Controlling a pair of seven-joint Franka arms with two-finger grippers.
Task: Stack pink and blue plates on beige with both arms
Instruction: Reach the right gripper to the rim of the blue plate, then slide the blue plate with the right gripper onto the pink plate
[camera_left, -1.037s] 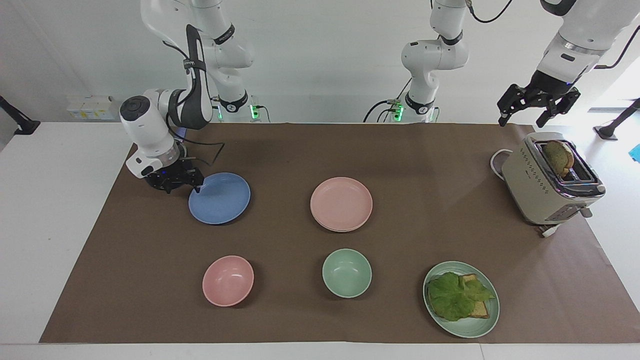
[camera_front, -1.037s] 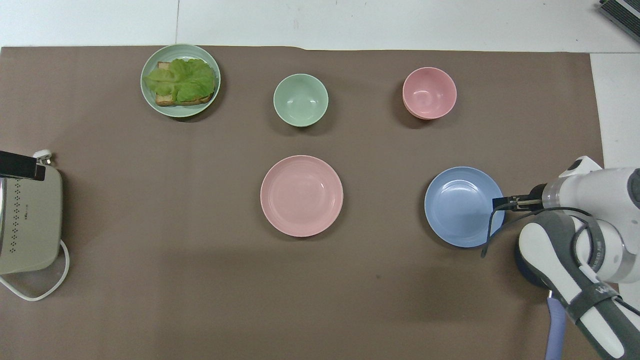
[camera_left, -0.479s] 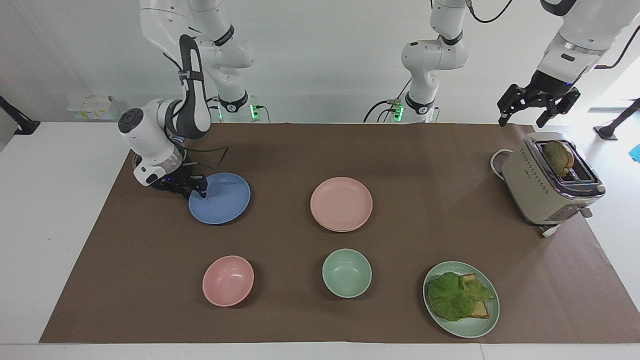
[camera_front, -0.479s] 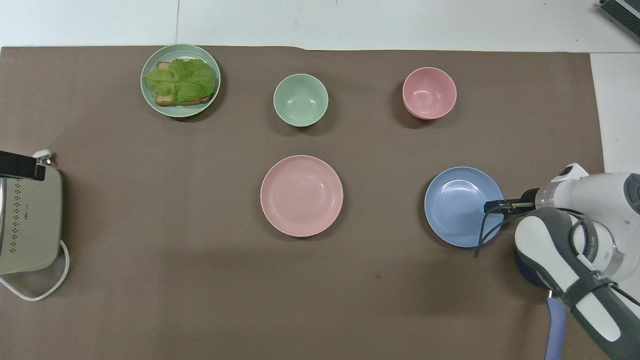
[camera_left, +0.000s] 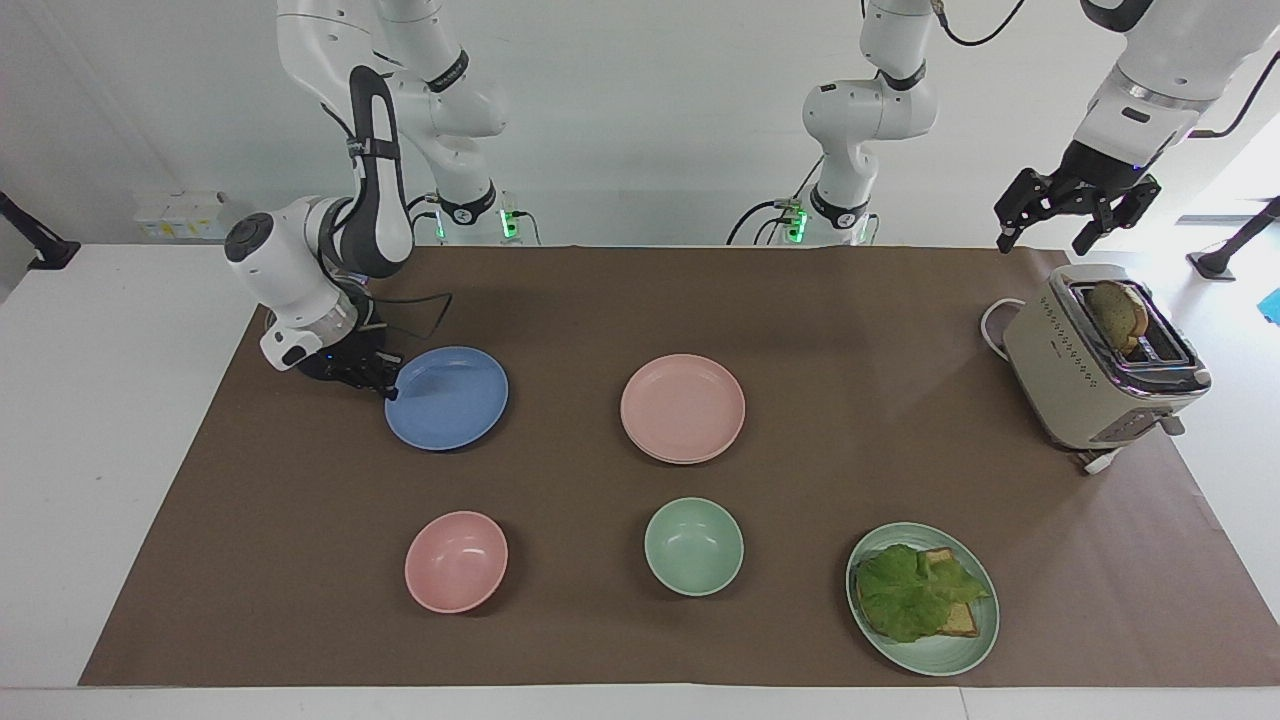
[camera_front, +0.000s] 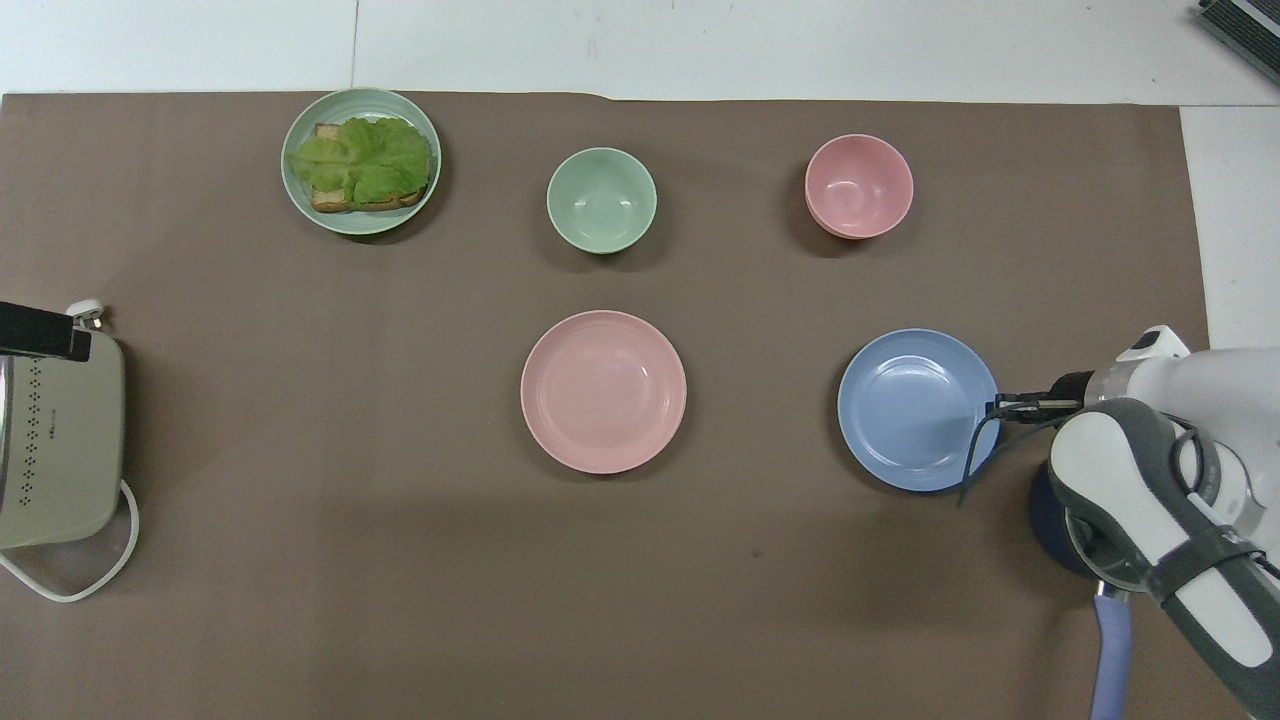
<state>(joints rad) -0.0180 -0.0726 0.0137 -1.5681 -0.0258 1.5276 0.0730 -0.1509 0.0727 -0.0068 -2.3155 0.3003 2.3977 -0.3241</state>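
The right claw (camera_left: 388, 384) is low at the rim of the blue plate (camera_left: 447, 398), its fingertips pinched together on the plate's edge at the side toward the right arm's end of the tabletop (camera_left: 110, 420). The overhead view shows that pinch side-on, with the right claw (camera_front: 1000, 407) meeting the rim of the blue plate (camera_front: 917, 409); the facing view shows how low it sits and that the plate's gripped side is slightly raised off the brown mat (camera_left: 820, 300).

The pink plate (camera_left: 683, 407) lies flat near the middle of the mat, well apart from the blue one. In the facing view a pale rim peeks out beneath it, hinting at a second plate below; from overhead the pink plate (camera_front: 603, 390) hides that entirely.

The left claw (camera_left: 1078, 208) waits in the air over the toaster (camera_left: 1095, 360), fingers spread apart; only the facing view shows it. That view also shows bread standing in the toaster's slot, which the overhead view cuts off.

Farther from the robots lie a pink bowl (camera_front: 859, 186), a green bowl (camera_front: 601, 199) and a green plate (camera_front: 361, 161) with lettuce and toast.
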